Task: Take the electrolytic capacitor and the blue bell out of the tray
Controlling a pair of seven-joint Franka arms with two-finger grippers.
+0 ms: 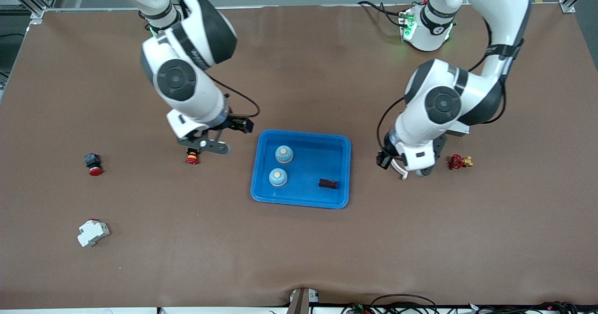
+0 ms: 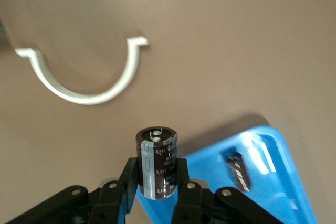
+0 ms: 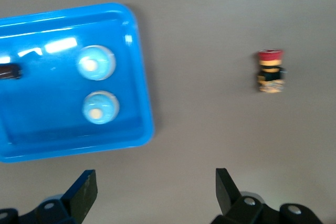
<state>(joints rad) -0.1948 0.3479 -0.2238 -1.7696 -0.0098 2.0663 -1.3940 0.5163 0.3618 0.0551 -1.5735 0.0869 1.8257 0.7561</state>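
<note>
A blue tray [image 1: 301, 134] in the middle of the table holds two light-blue bells [image 1: 283, 153] [image 1: 278, 177] and a dark capacitor [image 1: 327, 183]. My left gripper [image 1: 391, 162] hangs over the table just beside the tray's edge toward the left arm's end. In the left wrist view it [image 2: 157, 169] is shut on a second dark-brown capacitor [image 2: 157, 161], held upright. My right gripper [image 1: 205, 145] is open and empty, over the table beside the tray toward the right arm's end. The right wrist view shows it [image 3: 156, 184], the tray [image 3: 147, 109] and both bells [image 3: 96, 62] [image 3: 100, 107].
A red push button [image 1: 192, 157] lies under the right gripper, also in the right wrist view [image 3: 271, 71]. Another button [image 1: 93, 163] and a white breaker [image 1: 93, 233] lie toward the right arm's end. A white half-ring clamp [image 2: 84, 80] and a red valve [image 1: 459, 161] lie by the left gripper.
</note>
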